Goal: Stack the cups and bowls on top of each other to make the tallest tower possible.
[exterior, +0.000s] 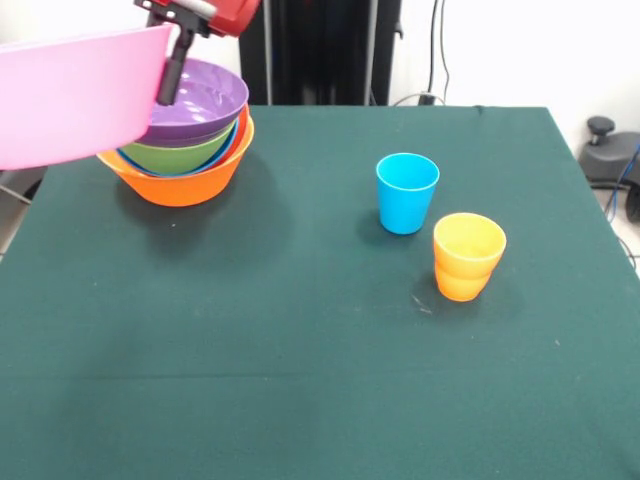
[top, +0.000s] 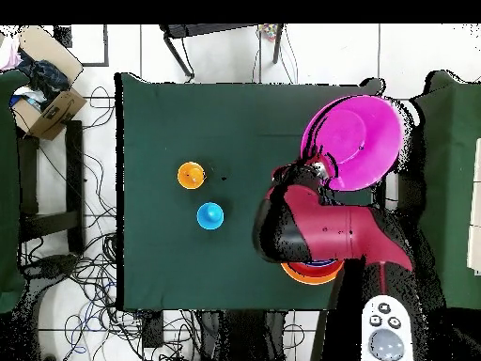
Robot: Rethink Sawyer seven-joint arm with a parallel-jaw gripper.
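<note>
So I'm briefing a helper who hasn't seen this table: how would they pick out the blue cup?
On the green table, look away from the bowl tower to the two small cups standing apart. The blue cup is the one nearer the robot, upright and single; its neighbour is the orange cup.

Glossy smooth plastic bowls and cups sit on a matt dark green cloth table cover

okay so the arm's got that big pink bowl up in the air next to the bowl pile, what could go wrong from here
1. The tool seems to pinch the pink bowl only at its rim; the bowl hangs tilted and could slip or swing.
2. The pink bowl looks wider than the purple bowl topping the tower, so it may sit loosely or slide off.
3. A lowering bowl could nudge the pile sideways.
</note>
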